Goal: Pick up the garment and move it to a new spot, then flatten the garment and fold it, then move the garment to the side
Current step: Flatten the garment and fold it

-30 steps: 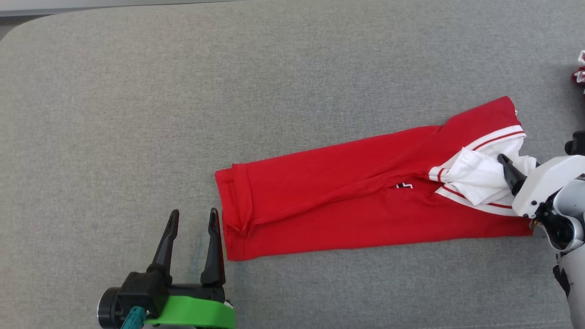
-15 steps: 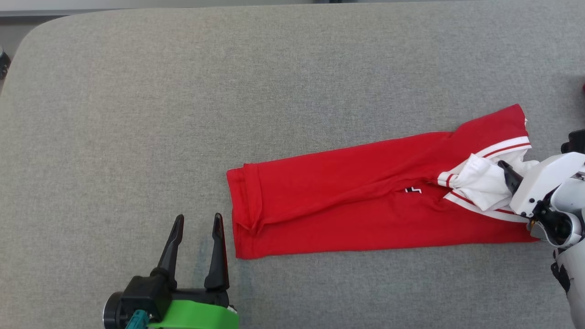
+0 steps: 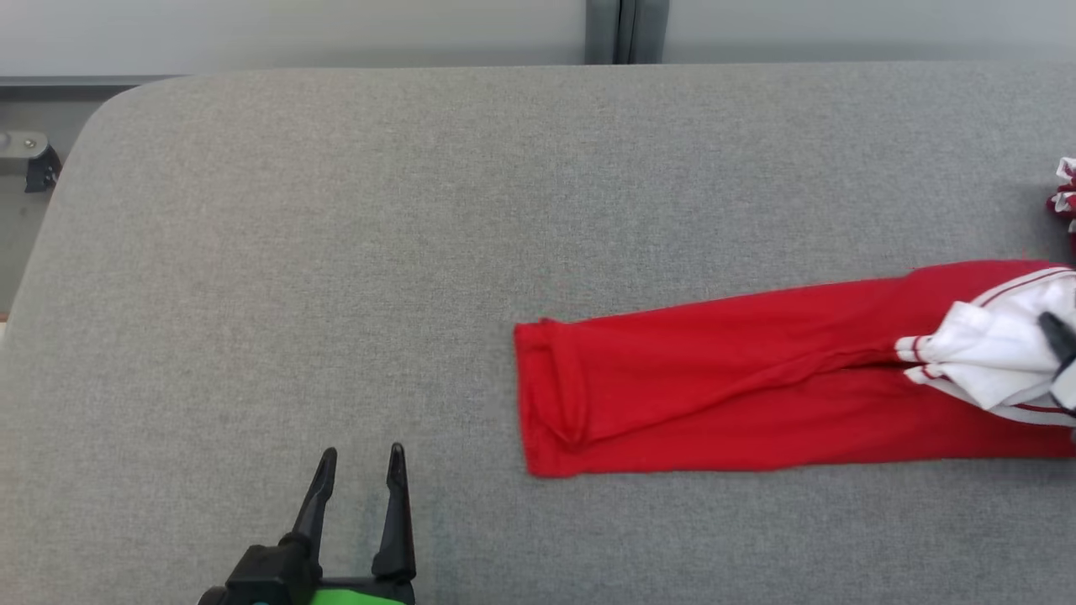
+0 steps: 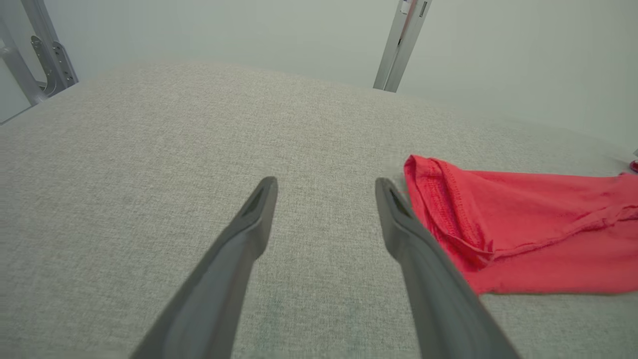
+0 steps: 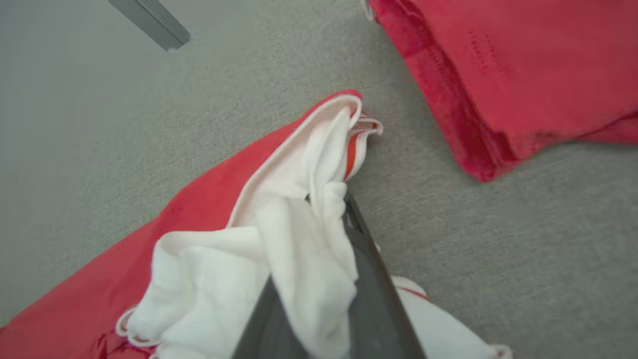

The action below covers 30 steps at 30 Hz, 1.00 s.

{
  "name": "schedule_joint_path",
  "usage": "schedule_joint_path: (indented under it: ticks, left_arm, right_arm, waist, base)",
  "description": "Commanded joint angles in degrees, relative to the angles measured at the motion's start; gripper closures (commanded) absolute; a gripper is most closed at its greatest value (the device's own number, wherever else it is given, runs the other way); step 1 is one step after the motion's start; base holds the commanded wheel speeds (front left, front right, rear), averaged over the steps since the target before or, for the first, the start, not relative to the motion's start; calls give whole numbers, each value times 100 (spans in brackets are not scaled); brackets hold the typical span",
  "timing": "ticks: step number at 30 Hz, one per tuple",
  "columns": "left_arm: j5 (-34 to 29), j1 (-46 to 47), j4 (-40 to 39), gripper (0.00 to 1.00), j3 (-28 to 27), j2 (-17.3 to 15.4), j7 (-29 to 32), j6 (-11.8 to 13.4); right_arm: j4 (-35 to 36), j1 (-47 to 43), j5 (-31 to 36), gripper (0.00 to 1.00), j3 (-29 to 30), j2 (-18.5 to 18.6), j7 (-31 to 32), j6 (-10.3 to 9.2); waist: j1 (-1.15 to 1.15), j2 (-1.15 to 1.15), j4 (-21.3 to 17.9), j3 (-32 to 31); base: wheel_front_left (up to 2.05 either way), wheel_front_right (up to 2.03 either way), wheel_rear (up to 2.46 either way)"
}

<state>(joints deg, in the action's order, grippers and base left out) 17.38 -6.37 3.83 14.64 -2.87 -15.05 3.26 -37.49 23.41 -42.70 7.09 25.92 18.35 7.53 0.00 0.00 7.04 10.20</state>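
Observation:
A red garment lies as a long folded strip on the grey padded table, its hem end to the left. Its white, red-striped part is bunched up at the right end. My right gripper is at the view's right edge, shut on that white cloth; in the right wrist view the white fabric drapes over the closed fingers. My left gripper stands open and empty over bare table at the lower left, well left of the hem.
A second stack of folded red cloth lies just beyond the right gripper, and its red and white edge shows at far right. The table's rounded corner and far edge run along a pale wall with a metal post.
The camera has tilted up and shifted. The garment has been dragged right by the right gripper, away from the left gripper, and now lies straighter. The left gripper stays open.

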Motion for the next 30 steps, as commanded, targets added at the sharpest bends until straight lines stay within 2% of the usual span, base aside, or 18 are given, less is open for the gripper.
schedule_joint_path:
  ticks: [1,6,10,14,19,25,30]
  left_arm:
    - [0,-138,45,0,-52,-10,-14,-53]
    - [-50,-295,108,0,-116,-9,-14,-100]
    - [-36,-379,90,0,-136,-9,-14,-79]
    - [-24,-339,58,0,-97,-9,-14,-90]
    - [-59,-182,63,0,-53,-10,-14,-85]
    - [-114,-98,120,0,-24,-10,-14,-83]
    - [-125,-52,155,0,-2,-10,-14,-108]
  right_arm:
    - [-36,-116,-39,100,178,208,-59,-9]
    - [197,-199,-9,100,468,571,42,-6]
    - [783,-278,19,100,237,469,255,-6]
    - [1548,-394,-34,100,-342,58,502,-6]
    - [2301,-632,-107,100,-1178,-689,675,-5]
    - [2308,-825,250,100,-1888,-1477,388,-5]
    - [1997,-660,470,100,-2060,-1965,-22,-5]
  waist:
    - [0,0,46,-183]
    - [0,0,78,-398]
    - [0,0,63,-485]
    - [0,0,37,-463]
    - [0,0,60,-367]
    - [0,0,85,-264]
    - [0,0,72,-195]
  base:
    - [0,0,0]
    - [0,0,0]
    - [0,0,0]
    - [0,0,0]
    - [0,0,0]
    - [0,0,0]
    - [0,0,0]
